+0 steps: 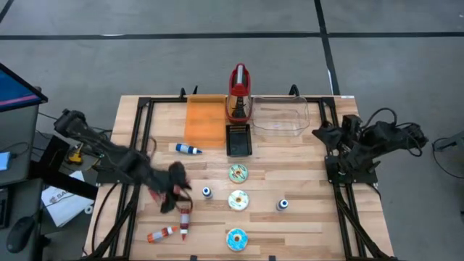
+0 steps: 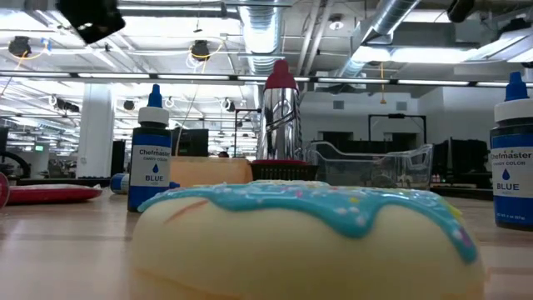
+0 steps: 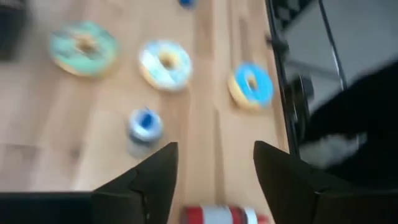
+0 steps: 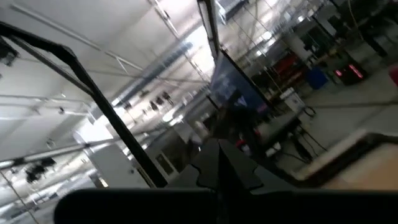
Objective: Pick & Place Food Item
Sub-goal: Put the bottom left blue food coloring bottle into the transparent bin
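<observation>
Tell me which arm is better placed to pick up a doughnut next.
Left. The left arm hangs over the table beside the doughnuts, jaws open and empty. The right arm is folded at the table's right edge, jaws shut.

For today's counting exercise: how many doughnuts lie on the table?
3, in a line down the table's middle: green-iced doughnut nearest the black tray, pale-iced doughnut in the middle, blue-iced doughnut at the near edge. None seems hidden.

Legible print appears in the low view only. The left blue bottle [image 2: 153, 158] carries a label reading "Chefmaster", "BLUE". The right blue bottle [image 2: 511, 162] reads "Chefmaster", "CANDY COLOR", "BLUE". No other print is legible.
</observation>
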You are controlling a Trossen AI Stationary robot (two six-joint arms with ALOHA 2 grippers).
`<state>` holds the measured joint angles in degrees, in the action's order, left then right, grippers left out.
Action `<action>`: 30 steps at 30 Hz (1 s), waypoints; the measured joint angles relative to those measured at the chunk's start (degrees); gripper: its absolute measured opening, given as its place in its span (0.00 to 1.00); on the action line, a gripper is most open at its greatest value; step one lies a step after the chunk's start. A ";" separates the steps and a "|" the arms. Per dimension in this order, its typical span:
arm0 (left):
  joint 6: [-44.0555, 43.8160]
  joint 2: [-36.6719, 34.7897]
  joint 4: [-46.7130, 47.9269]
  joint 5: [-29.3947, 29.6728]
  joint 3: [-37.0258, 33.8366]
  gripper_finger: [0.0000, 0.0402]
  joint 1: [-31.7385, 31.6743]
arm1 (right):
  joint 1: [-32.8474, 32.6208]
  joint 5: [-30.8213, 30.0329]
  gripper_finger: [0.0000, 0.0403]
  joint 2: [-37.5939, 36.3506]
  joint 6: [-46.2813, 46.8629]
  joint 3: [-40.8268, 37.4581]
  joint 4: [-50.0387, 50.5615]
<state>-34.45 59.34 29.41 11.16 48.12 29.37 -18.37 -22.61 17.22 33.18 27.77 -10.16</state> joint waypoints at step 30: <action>15.42 8.76 -5.51 4.07 0.04 0.62 -1.98 | -1.94 2.45 0.32 25.24 1.40 26.39 35.61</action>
<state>-19.03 68.10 23.90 15.23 48.16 27.38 -20.31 -20.16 42.46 34.58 54.16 25.45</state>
